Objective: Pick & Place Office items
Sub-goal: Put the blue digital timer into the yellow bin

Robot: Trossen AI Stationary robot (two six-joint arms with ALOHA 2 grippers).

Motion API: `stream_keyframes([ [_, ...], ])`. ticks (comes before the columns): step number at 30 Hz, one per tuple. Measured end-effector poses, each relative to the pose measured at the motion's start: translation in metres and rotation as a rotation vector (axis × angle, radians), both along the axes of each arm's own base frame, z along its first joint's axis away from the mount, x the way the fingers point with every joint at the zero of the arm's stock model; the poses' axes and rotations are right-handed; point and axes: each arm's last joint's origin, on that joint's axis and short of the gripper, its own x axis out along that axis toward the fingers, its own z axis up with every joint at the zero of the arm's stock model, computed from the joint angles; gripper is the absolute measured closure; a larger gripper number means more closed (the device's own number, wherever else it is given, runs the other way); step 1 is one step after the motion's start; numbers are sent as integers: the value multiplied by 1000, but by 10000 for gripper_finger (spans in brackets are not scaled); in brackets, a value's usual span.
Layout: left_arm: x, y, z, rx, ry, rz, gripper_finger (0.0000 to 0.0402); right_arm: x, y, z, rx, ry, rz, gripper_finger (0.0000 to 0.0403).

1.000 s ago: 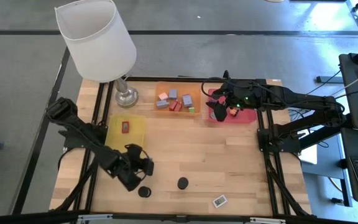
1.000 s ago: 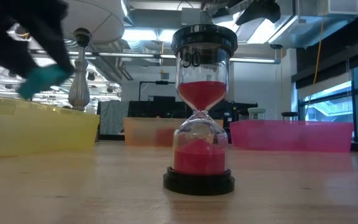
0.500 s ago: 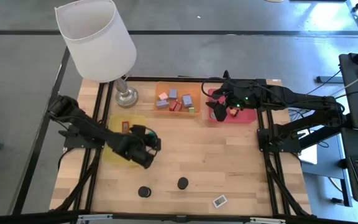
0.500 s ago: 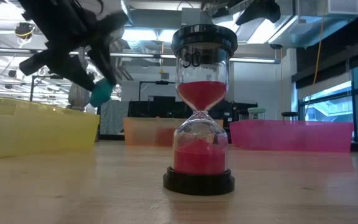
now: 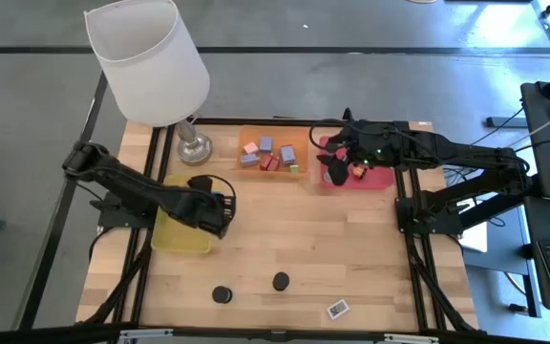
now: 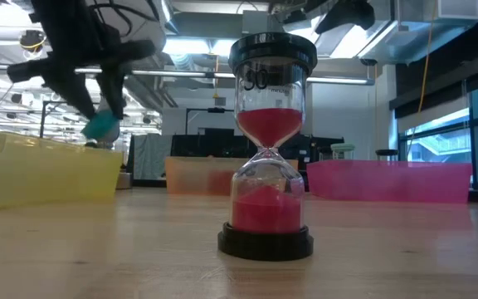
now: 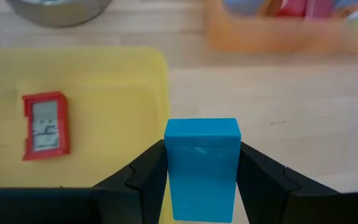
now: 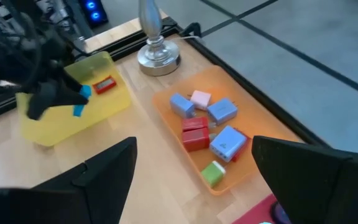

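High view, left arm: the left pincer [image 5: 220,212] hangs at the inner edge of the flat yellow plastic tray [image 5: 185,237], which lies along the desk's left edge; the block it carries is hidden here.
High view, right arm: the right pincer [image 5: 333,170] waits over the flat red tray [image 5: 374,180] at the desk's far right corner.
High view, loose items: two black round discs [image 5: 222,295] and a white labelled tag [image 5: 337,309] lie near the desk's front edge, well apart from the trays; lavender, red and pink pieces sit in the flat orange tray [image 5: 300,149] at the far edge.
Low view: a teal piece [image 6: 102,126] hangs in the air above the yellow tray's wall, under the dark arm.
Left wrist view: the left pincer's two dark fingers [image 7: 145,179] are clenched on the sides of the teal rectangular plastic block [image 7: 202,168]; below it runs the yellow tray's edge, with a small red framed piece [image 7: 45,126] lying inside.
Right wrist view: the right pincer's fingers stand wide apart and empty, looking across the orange tray toward the yellow one.
Step in hand: carrying the teal block to the yellow tray, I judge; the block is over the tray's rim, not yet clearly inside.
Next move: likely shift further over the tray's floor, clear of the red piece, lower, then release.
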Motion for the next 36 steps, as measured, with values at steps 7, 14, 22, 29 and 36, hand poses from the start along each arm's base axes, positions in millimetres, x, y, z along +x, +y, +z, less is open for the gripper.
stream_keyframes([
  [7, -19, 9, 28, 74, -128, 13, 239, 0, -1, 0, -28, 2, -39, 81],
  [14, -48, 18, 36, 82, 32, 41, 239, 0, -1, 0, -22, -1, -41, 81],
  [22, -50, 12, 24, -93, 268, 23, 238, 0, -1, 0, -20, -1, -40, 81],
  [29, -35, 3, 2, -215, 429, -23, 238, 0, -1, 0, -20, -2, -40, 81],
  [36, -12, -6, -25, -249, 492, -98, 237, 0, -1, 0, -18, -2, -40, 81],
])
